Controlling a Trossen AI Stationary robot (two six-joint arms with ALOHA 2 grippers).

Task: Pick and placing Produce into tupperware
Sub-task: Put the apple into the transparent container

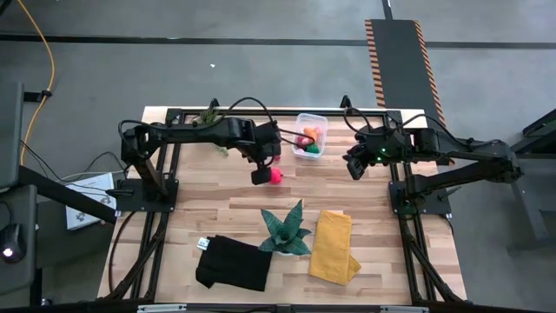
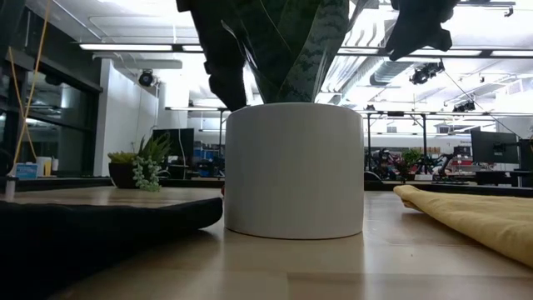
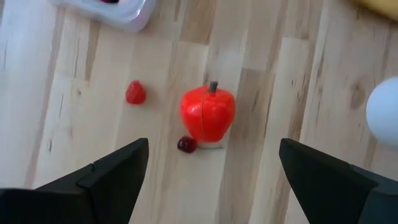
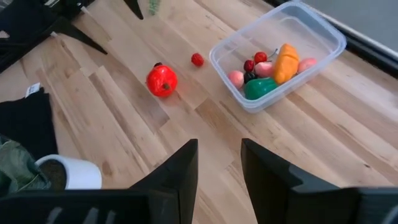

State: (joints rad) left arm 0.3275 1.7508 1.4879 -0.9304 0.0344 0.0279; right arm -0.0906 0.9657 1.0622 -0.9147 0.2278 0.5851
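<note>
table: light wood planks, both arms reaching in from the far corners.

black cloth, teal spiky plant in its white pot and folded yellow cloth sit along the near side, well apart from the work; likely just clutter to steer around.

tupperware: clear tub at the far middle of the table, lid off, already holding several pieces of produce, among them an orange piece, a green piece and pinkish and dark bits. open top suits dropping from above.

left gripper: hovers straight over the red apple-like toy, fingers spread wide either side and holding nothing, seemingly lined up to come down on it.

right gripper: waits beside the tub toward the right edge, fingers a narrow gap apart, nothing between them.

still loose on the wood: a small red berry near the tub, and a tiny dark red piece touching or just beside the apple, which may crowd the grasp.
</note>
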